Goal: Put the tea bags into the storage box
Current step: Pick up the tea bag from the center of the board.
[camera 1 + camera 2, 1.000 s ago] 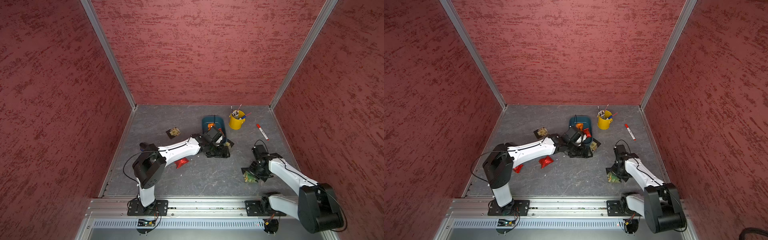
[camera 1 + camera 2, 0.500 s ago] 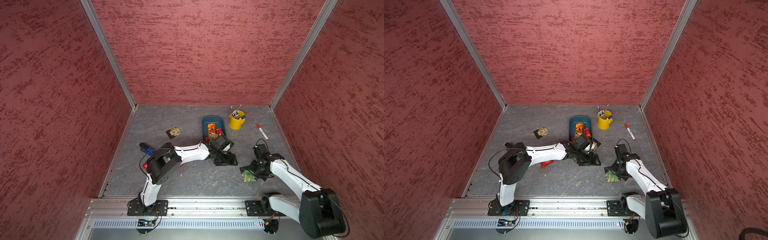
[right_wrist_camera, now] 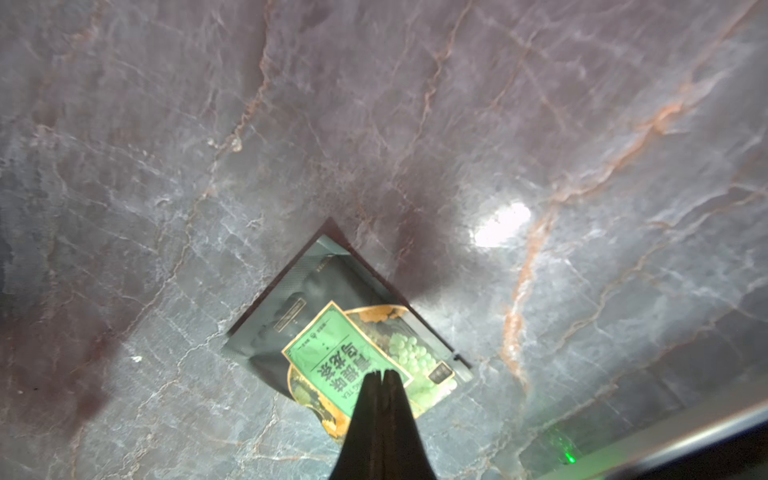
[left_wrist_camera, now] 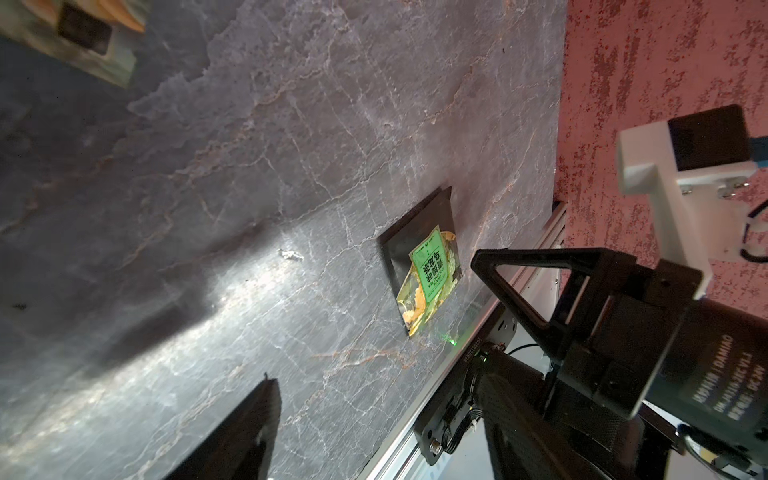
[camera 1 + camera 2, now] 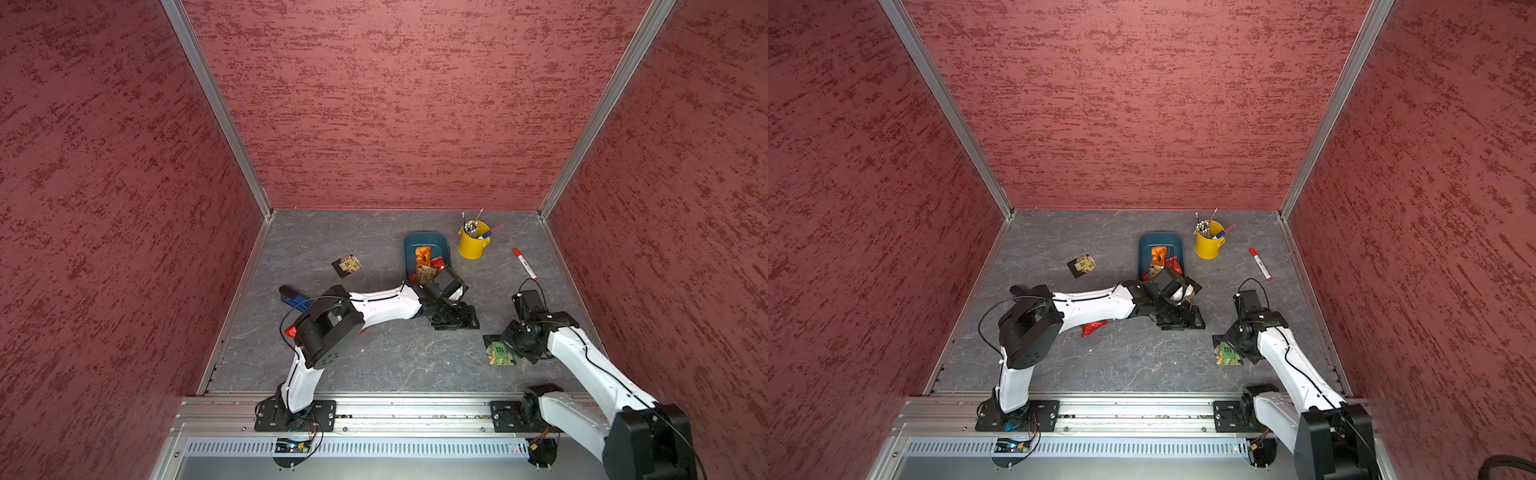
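The storage box (image 5: 426, 242) (image 5: 1160, 242), a dark teal tray, holds orange, red and beige tea bags (image 5: 422, 255). My left gripper (image 5: 455, 316) (image 5: 1179, 320) (image 4: 374, 419) stands open and empty just in front of the box, low over the table. A green-labelled tea bag (image 5: 498, 353) (image 5: 1227, 353) (image 3: 345, 353) (image 4: 430, 266) lies at the front right. My right gripper (image 5: 508, 344) (image 3: 380, 374) is shut, its tips over that bag's label; nothing shows between the fingers. Loose on the table are a beige-labelled tea bag (image 5: 347, 264) and red foil ones (image 5: 1093, 328) (image 5: 290, 331).
A yellow cup of pencils (image 5: 473, 245) stands right of the box. A red-capped marker (image 5: 524, 263) lies further right, and a blue tool (image 5: 295, 300) at the left. Another sachet (image 5: 1192, 291) lies partly under my left wrist. The metal rail (image 5: 415, 401) runs along the front.
My left arm has swung away from the box, to the right and toward the front, its gripper staying open. The right gripper and green-labelled bag have barely shifted.
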